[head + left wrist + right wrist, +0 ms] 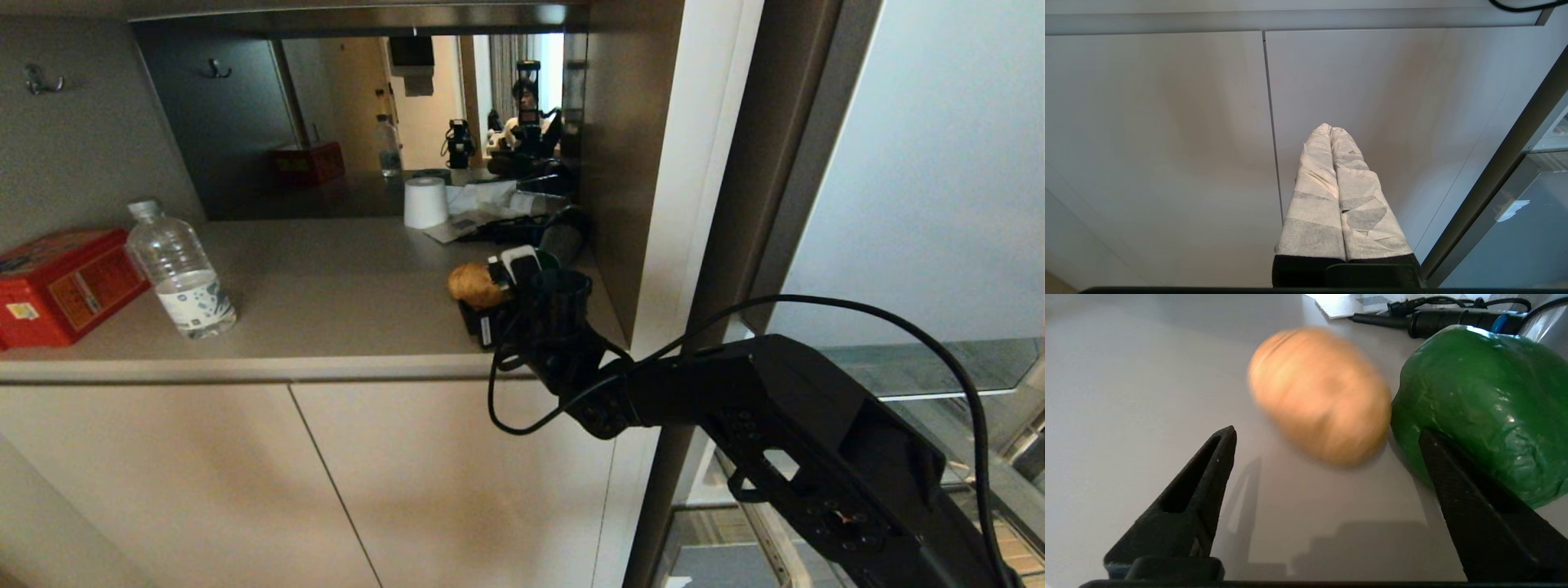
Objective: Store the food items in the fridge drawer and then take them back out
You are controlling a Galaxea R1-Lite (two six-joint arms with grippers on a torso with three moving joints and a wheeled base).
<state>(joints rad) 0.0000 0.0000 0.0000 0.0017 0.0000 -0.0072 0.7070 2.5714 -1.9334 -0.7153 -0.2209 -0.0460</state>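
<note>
Desk (326,318), left to right: box (57,282) at left edge; bottle (181,273) just right of it, upright; potato (473,284) near right end, pepper (1478,404) touching its right side. Behind these, toward the back wall: paper roll (425,202), upright, with papers (482,208) and hair dryer (563,237) to its right. Right end effector (1327,465) just before potato, jaws apart, potato beyond the gap. Cabinet doors (326,482) below desk; left end effector (1333,134) before them. Fridge (922,204) right of desk, glass shelf (939,367) inside
</note>
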